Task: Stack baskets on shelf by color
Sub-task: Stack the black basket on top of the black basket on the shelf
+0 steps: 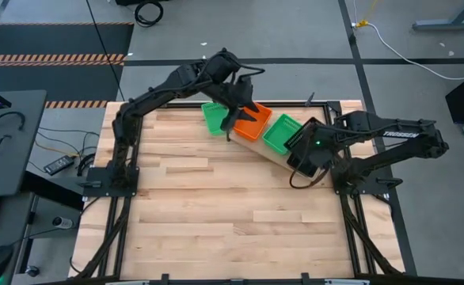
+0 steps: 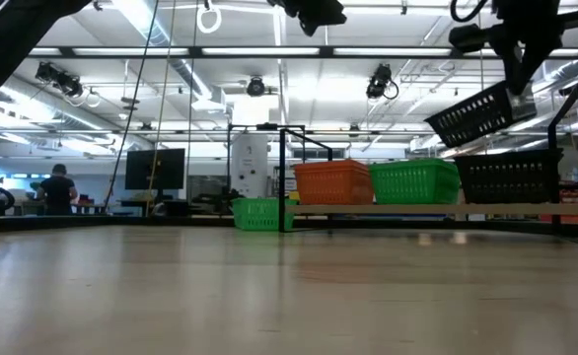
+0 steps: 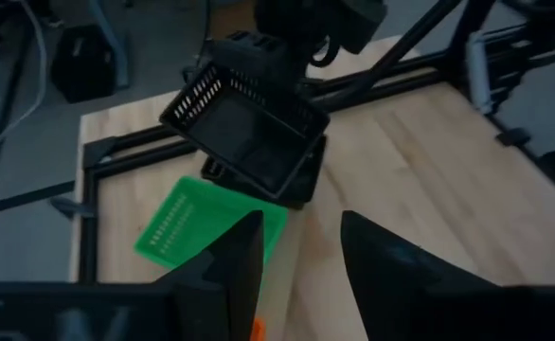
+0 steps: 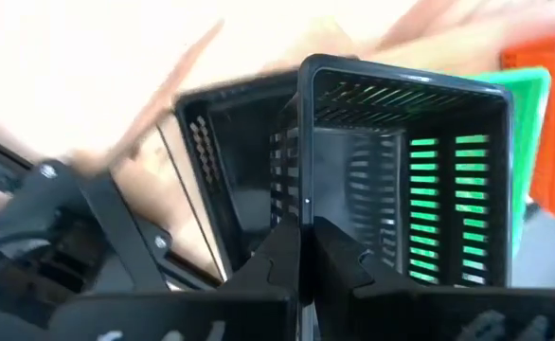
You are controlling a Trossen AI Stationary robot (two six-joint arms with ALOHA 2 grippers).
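Black basket [image 2: 474, 114] is up in the air, tilted, pinched by its wall in the right gripper [image 4: 306, 248], fingers pressed tight on the rim. It hangs over another black basket [image 2: 509, 177] that sits on the right end of the shelf [image 2: 427, 209].

Shelf, low view, left to right: orange basket [image 2: 332, 182], green basket [image 2: 414, 181], then that black one, all touching or nearly so. From above the shelf lies diagonally near the table's [image 1: 216, 214] far edge.

A second green basket [image 2: 260, 213] sits on the table just beside the shelf's left end, not on it.

Left gripper [image 3: 296, 248] hovers over the orange basket, fingers spread, nothing between them. Its wrist view looks toward the lifted black basket.

Cannot tell how many baskets are nested in each stack.

A person shows in the room, far left of the low view.
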